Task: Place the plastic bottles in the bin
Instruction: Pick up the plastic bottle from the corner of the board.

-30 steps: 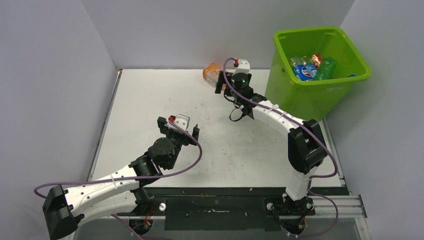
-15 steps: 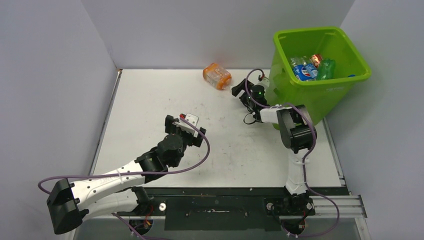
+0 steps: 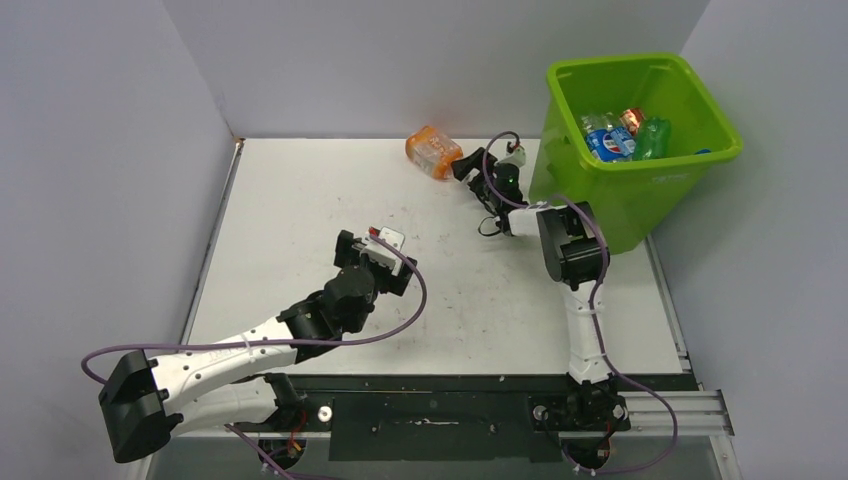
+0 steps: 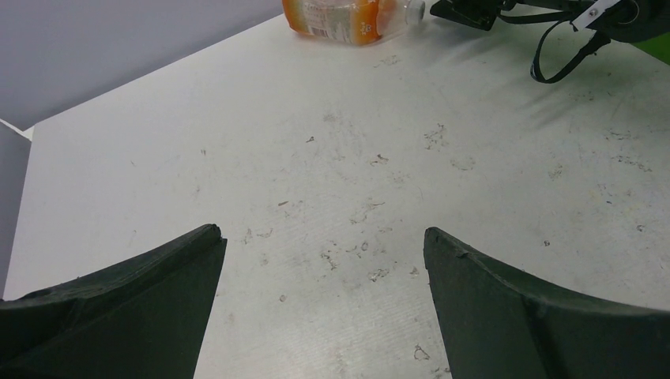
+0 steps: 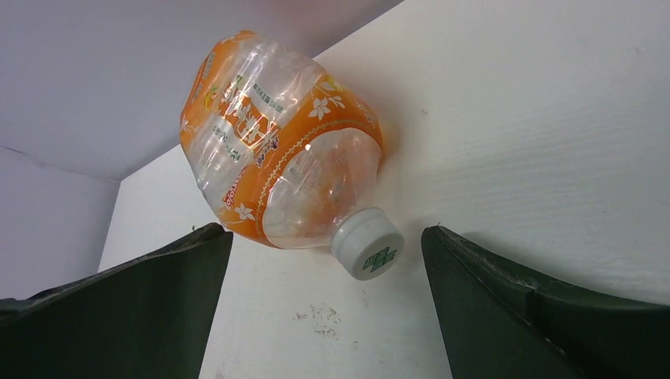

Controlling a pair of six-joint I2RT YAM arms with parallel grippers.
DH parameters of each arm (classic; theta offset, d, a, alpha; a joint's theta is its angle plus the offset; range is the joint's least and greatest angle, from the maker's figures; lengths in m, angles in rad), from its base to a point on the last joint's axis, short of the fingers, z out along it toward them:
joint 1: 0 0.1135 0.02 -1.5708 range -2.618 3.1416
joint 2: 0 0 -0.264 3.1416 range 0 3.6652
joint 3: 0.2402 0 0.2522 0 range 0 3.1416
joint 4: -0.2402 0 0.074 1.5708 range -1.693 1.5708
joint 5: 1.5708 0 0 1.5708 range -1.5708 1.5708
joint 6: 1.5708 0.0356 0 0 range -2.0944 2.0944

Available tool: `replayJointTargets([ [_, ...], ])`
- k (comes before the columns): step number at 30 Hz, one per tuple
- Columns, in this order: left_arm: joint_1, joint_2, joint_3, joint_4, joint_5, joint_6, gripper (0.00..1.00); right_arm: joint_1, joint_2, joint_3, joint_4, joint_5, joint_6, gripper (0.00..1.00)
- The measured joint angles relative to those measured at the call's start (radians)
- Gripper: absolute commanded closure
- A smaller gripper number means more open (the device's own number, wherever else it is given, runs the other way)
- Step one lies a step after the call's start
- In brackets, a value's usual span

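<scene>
One crushed orange-labelled bottle [image 3: 433,151] with a white cap lies on its side at the table's far edge. It fills the right wrist view [image 5: 284,178] and shows at the top of the left wrist view [image 4: 344,17]. My right gripper [image 3: 463,167] is open, low on the table, its jaws just short of the bottle's cap. The lime-green bin [image 3: 640,170] stands at the far right with several bottles [image 3: 620,135] inside. My left gripper [image 3: 388,262] is open and empty over the table's middle.
The grey back wall [image 3: 400,70] stands right behind the orange bottle. The right arm's elbow [image 3: 565,245] is folded up close beside the bin's left wall. A purple cable [image 3: 400,310] loops off the left arm.
The right arm has pulled back and folded, its gripper dropping low and right of the orange bottle, which now lies free. The left gripper has moved slightly right and forward.
</scene>
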Motion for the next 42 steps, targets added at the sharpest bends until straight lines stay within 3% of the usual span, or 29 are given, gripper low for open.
replayJointTargets([
  [3, 0.0, 0.0, 0.0, -0.002, 0.002, 0.0, 0.04, 0.0, 0.032, 0.022, 0.026, -0.031, 0.013, 0.03],
  [7, 0.0, -0.002, 0.0, -0.002, 0.011, 0.0, 0.04, 0.003, 0.049, 0.022, 0.048, -0.072, 0.025, 0.1],
  [13, 0.0, -0.005, 0.001, -0.005, 0.015, -0.001, 0.04, 0.007, 0.049, 0.022, 0.08, -0.127, 0.04, 0.41],
  [15, 0.0, -0.005, 0.001, -0.006, 0.016, -0.001, 0.04, 0.008, 0.05, 0.022, 0.082, -0.14, 0.046, 0.41],
  [20, -0.001, -0.005, 0.001, -0.008, 0.019, -0.001, 0.04, 0.016, 0.077, 0.043, 0.087, -0.161, 0.058, 0.24],
  [26, -0.006, -0.005, 0.002, -0.014, 0.022, -0.001, 0.04, 0.029, 0.096, 0.055, 0.101, -0.177, 0.058, 0.21],
  [38, -0.013, -0.008, 0.002, -0.022, 0.023, -0.002, 0.03, 0.04, 0.096, 0.064, 0.025, -0.195, -0.014, 0.57],
  [42, -0.013, -0.008, 0.002, -0.022, 0.023, -0.001, 0.03, 0.04, 0.096, 0.067, -0.006, -0.198, -0.017, 0.81],
])
